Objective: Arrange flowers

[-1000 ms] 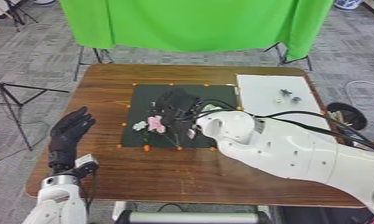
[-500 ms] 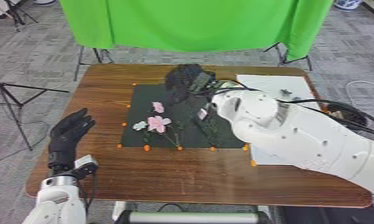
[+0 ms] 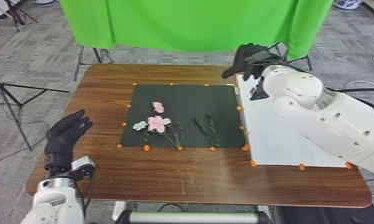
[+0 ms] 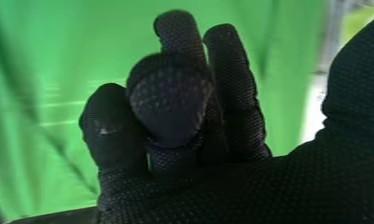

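Note:
In the head view my right hand (image 3: 252, 61) is over the table's far edge, beyond the white sheet, away from the flowers. The right wrist view has the same hand (image 4: 201, 125) with nothing in its grasp; it is open, one finger bent forward. A large pink flower (image 3: 158, 124) lies on the black mat (image 3: 188, 95), a white flower (image 3: 140, 126) beside it and a smaller pink one (image 3: 158, 107) farther back. Thin green stems (image 3: 206, 131) lie on the mat's right part. My left hand (image 3: 67, 133) is open left of the mat.
A white sheet (image 3: 290, 135) lies right of the mat, partly under my right arm. Orange markers (image 3: 147, 148) line the edges of both. The brown table (image 3: 166, 175) stands before a green cloth (image 3: 197, 25).
My right hand has moved from over the mat to the far right, past the mat's back edge. The flowers and stems it partly covered are uncovered and stay on the mat.

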